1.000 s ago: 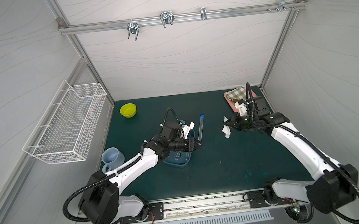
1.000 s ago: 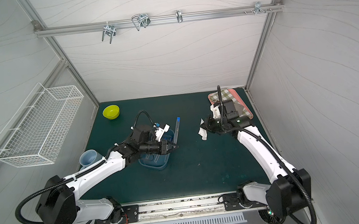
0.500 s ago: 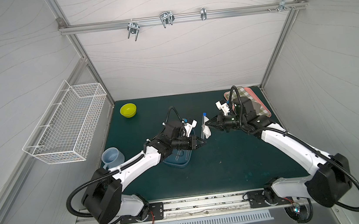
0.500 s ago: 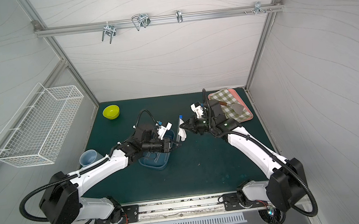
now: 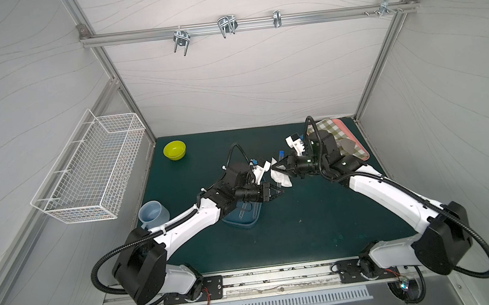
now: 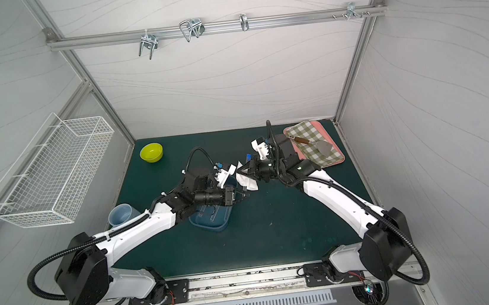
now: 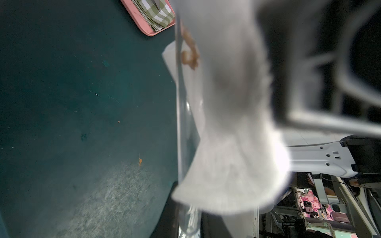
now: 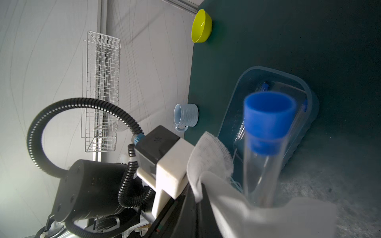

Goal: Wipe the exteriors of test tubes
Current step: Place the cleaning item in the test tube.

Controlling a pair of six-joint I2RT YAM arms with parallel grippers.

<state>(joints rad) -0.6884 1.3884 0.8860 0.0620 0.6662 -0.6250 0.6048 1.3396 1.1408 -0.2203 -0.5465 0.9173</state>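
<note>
Left pincer [image 5: 279,190] is clamping tube [image 8: 263,164] by its bottom end over bench [image 5: 307,230] centre, cap pointing 12 o'clock. Right pincer [image 5: 273,167] is pinching cloth [image 5: 280,176], cloth pressing against tube mid-length. Spare tubes [image 8: 264,86] are lying in tray [image 5: 244,220], 7 o'clock from held tube.

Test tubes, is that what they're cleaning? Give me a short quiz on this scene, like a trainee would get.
1. True or false: the tube in the left fingers has a blue cap.
2. What do the right fingers grip? A bowl, B cloth, C cup.
3. Where do the other tubes lie?
Key: 1 true; 2 B; 3 in the blue tray.
</note>
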